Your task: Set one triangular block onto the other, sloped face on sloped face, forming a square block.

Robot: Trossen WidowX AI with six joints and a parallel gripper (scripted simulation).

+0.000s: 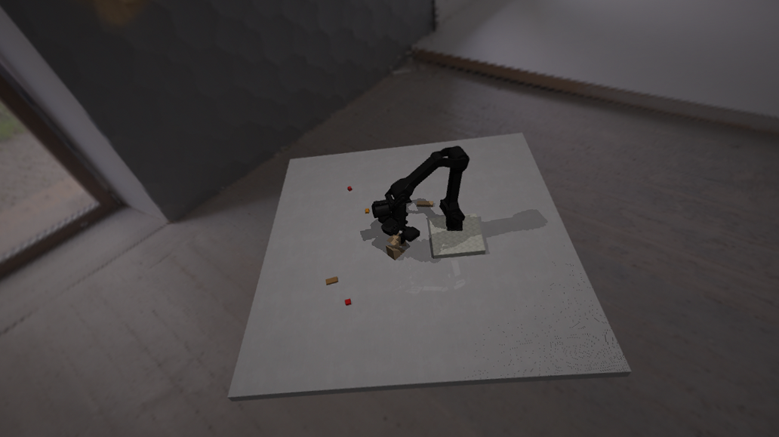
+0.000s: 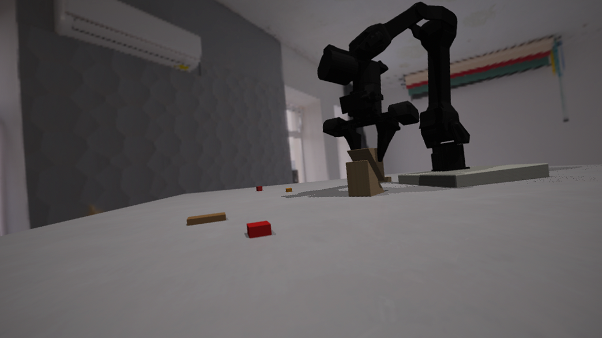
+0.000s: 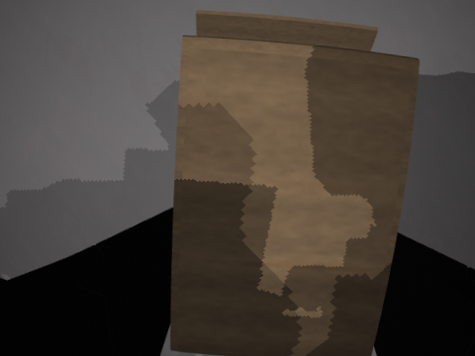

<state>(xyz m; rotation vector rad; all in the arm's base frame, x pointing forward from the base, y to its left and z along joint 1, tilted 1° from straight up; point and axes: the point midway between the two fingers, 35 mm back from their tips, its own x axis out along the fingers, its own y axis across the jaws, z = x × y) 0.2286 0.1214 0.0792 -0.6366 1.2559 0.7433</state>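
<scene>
The lower triangular block [image 1: 395,252] [image 2: 361,180] [image 3: 287,31] stands on the table with its slope toward the arm's base. My gripper [image 1: 397,236] [image 2: 369,152] [image 3: 272,229] is shut on the other triangular block [image 1: 393,240] [image 2: 370,156] [image 3: 297,148], with a finger on each side. The held block is just behind and above the lower one, sloped face toward sloped face, its top a little higher in the exterior view. In the wrist view a strip of the lower block shows past its far edge. Whether the slopes touch is hidden.
A pale pad [image 1: 458,247] [image 2: 500,174] lies under the arm's base. A thin wooden piece [image 1: 424,203] lies behind the gripper. A flat brown block [image 1: 332,280] [image 2: 205,218], two red cubes [image 1: 348,302] [image 1: 349,188] and an orange cube [image 1: 367,210] [image 2: 288,189] lie farther out.
</scene>
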